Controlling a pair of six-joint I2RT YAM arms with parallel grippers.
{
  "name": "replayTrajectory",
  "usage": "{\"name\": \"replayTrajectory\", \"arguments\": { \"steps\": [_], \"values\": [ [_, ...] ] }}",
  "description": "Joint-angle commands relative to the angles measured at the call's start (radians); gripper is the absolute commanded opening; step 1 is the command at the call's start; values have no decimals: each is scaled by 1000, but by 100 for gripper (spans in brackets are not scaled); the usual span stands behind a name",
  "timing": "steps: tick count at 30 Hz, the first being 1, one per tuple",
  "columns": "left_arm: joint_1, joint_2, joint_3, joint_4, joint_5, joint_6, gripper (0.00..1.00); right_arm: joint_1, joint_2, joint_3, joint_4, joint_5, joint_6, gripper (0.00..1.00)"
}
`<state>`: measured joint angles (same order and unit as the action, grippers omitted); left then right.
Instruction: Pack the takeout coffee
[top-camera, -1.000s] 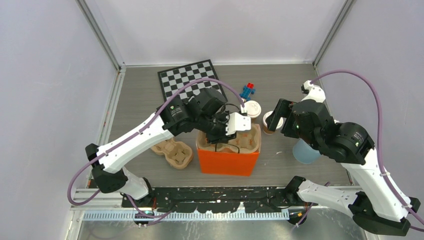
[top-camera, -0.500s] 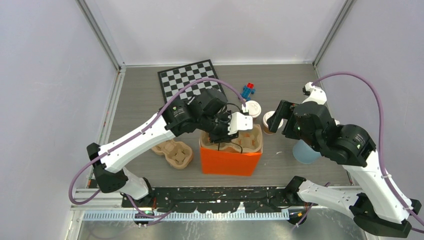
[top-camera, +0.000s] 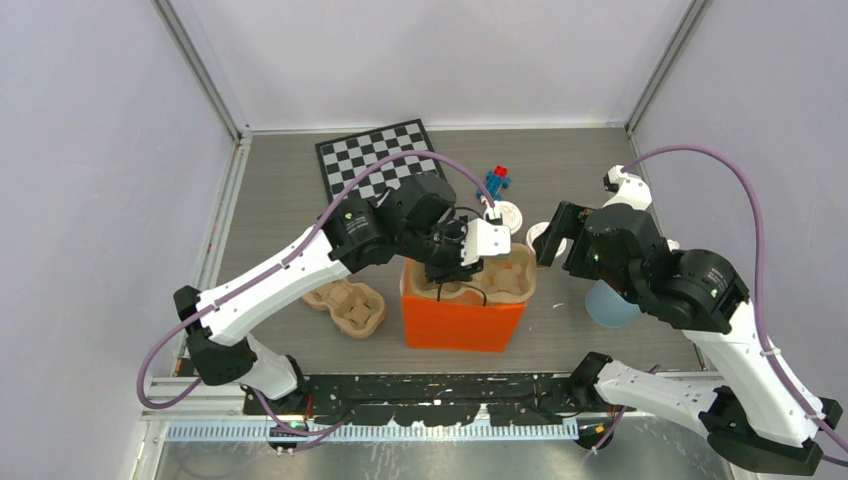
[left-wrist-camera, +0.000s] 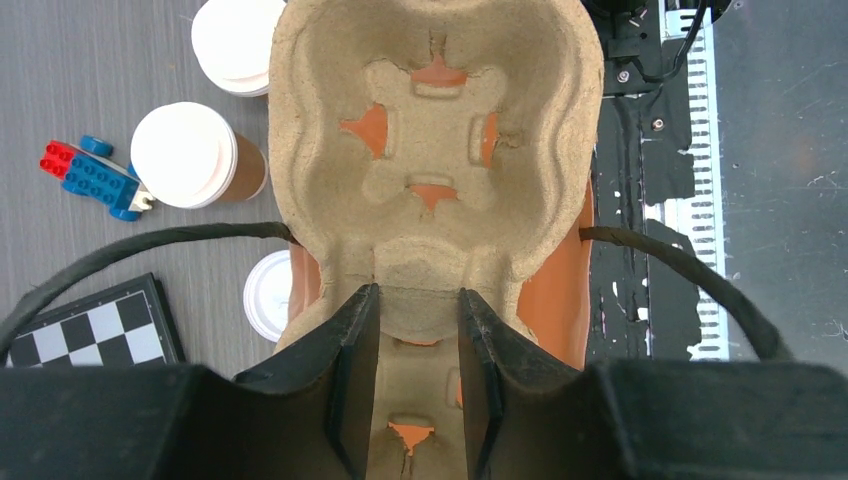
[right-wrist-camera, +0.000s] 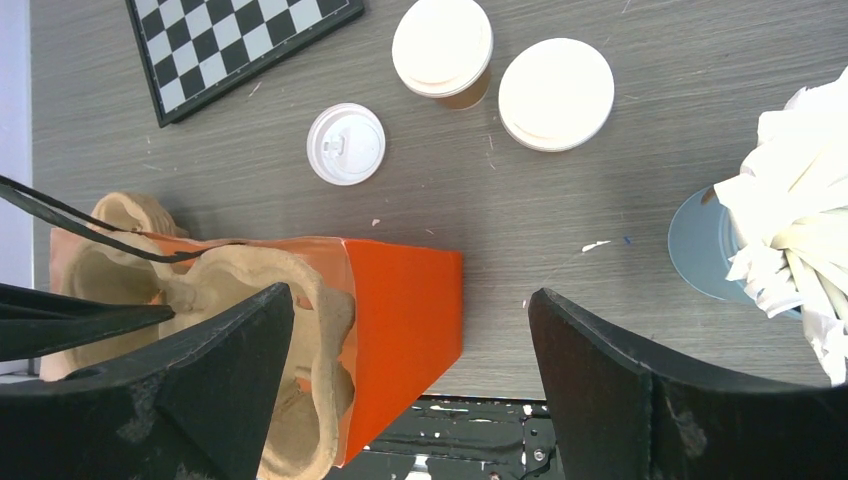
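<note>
Kraft cup (left-wrist-camera: 190, 155) — fibrous pulp tray (left-wrist-camera: 320, 130)

tray (top-camera: 492, 274) atop bag (top-camera: 460, 322), cups (right-wrist-camera: 442, 48) behind, spare tray (top-camera: 348, 303) left, tumbler (top-camera: 610, 305) rt, chessboard (top-camera: 375, 155) back-left

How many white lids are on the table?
3, all beyond the orange bag: one on a brown cup, a wider lid beside it, a smaller lid nearest the bag. Others may be hidden.

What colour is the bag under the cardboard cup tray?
The bag is bright orange; the right wrist view shows it best.
</note>
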<state>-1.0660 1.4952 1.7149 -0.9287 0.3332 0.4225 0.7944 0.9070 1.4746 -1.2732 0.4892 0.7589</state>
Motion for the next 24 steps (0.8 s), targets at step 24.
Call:
{"name": "replayTrajectory", "arguments": {
  "steps": [24],
  "values": [
    [-7,-61,-158,35,-134,31,15,-4,-9,-10,55,20,-4,91]
  ]
}}
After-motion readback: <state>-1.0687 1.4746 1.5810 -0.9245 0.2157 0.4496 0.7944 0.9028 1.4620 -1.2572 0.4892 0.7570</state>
